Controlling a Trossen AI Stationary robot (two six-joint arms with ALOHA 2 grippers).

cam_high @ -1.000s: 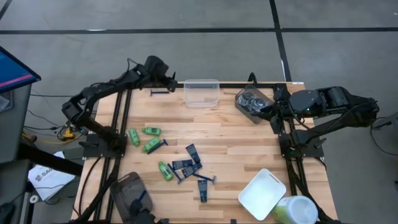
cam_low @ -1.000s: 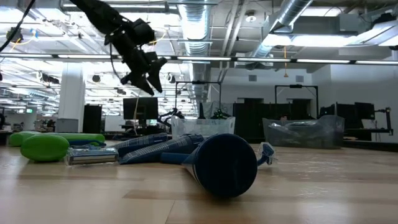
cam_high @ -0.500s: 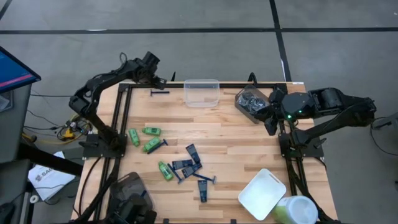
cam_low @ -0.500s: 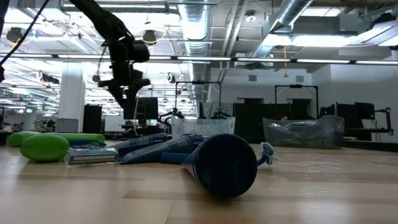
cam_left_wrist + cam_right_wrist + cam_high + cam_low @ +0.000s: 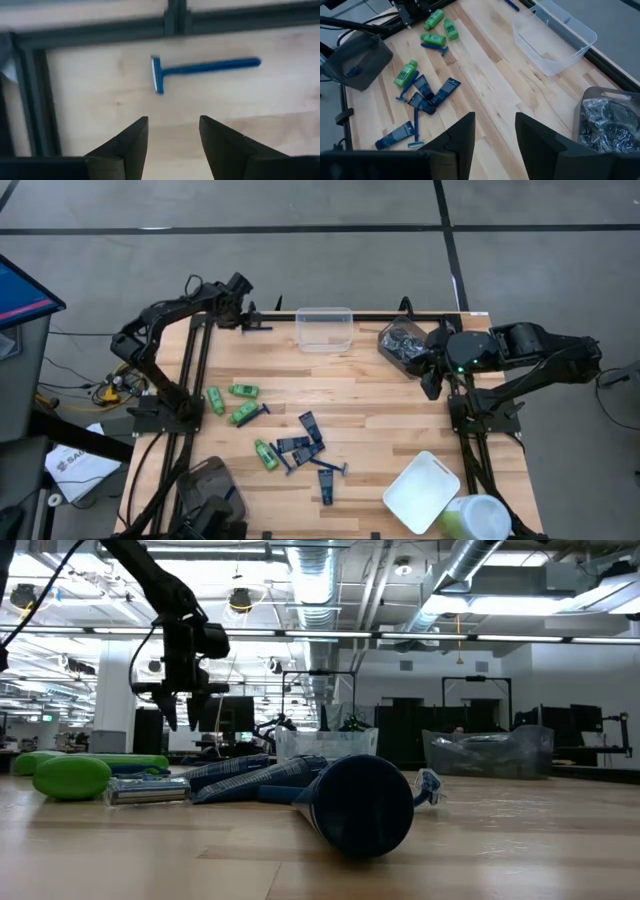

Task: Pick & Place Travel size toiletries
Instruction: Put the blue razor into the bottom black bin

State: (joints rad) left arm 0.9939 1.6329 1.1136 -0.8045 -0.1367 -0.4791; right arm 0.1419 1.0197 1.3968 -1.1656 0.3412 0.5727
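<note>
The toiletries lie loose on the wooden table: green mini bottles [image 5: 243,414], navy tubes [image 5: 310,427] and blue razors [image 5: 330,467] left of centre. One blue razor [image 5: 200,67] lies flat alone at the far left corner [image 5: 258,328]. My left gripper [image 5: 173,130] hangs open above the table just short of it, pointing down [image 5: 245,315], and touches nothing. My right gripper [image 5: 495,125] is open and empty, raised at the table's right side [image 5: 432,375], looking across at the pile.
A clear tub [image 5: 324,329] stands at the far edge, right of the lone razor. A tub of greyish discs [image 5: 403,345] is far right, a white tub [image 5: 422,492] near right, a grey-brown tub [image 5: 210,492] near left. The dark table frame [image 5: 30,100] runs beside the razor.
My left gripper has swung from beside the clear tub toward the table's left edge and come down, tipping from a slant until it points down near the lone razor. Its fingers stay open. The razor has not moved.
</note>
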